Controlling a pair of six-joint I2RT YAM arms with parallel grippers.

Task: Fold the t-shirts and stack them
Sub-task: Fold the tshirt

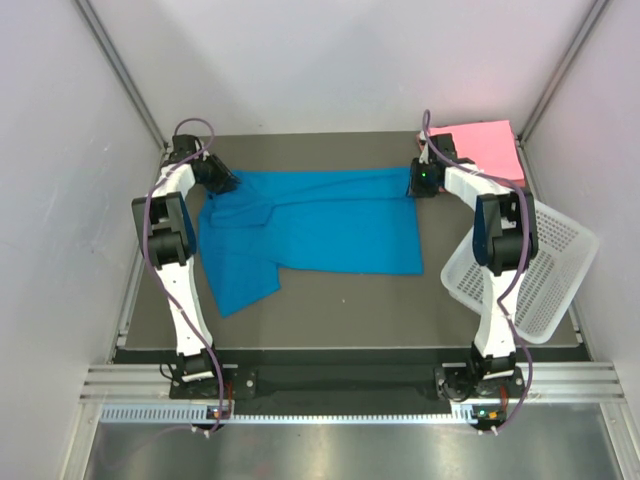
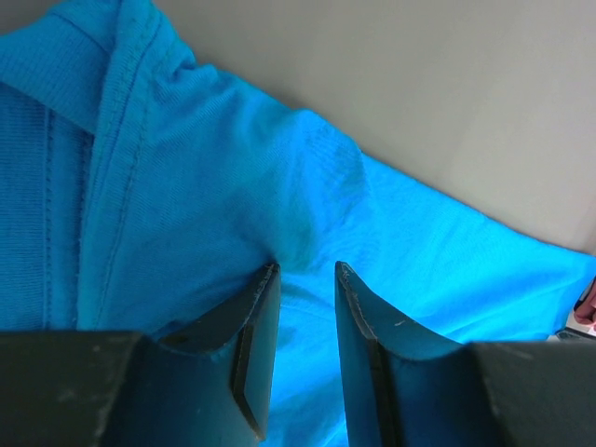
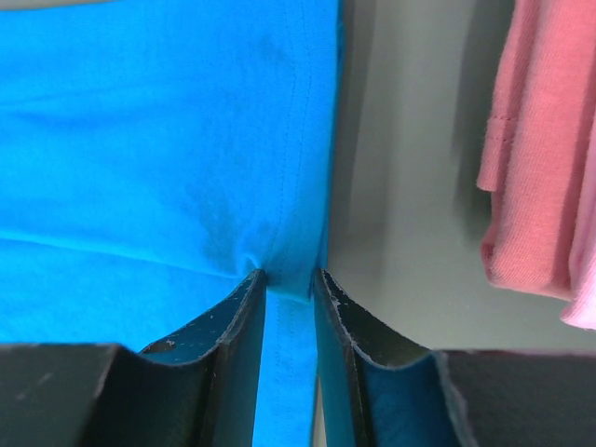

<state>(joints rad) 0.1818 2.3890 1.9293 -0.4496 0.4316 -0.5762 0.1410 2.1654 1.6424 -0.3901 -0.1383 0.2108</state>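
Roughly midway, I judge: the blue shirt [image 1: 320,235] lies spread between the two grippers, one side flopped over, not yet folded into a rectangle or stacked. The pink shirts [image 1: 487,147] sit folded in a flat pile just right of the right gripper [image 3: 289,275]. The left gripper [image 2: 305,270] is part open, with a bunched fold of blue cloth at its tips. The right gripper, jaws narrow, is opening at the blue shirt's stitched edge.

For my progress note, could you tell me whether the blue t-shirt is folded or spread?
Mostly spread: the blue t-shirt lies flat across the table, one sleeve out, no tidy rectangle yet.
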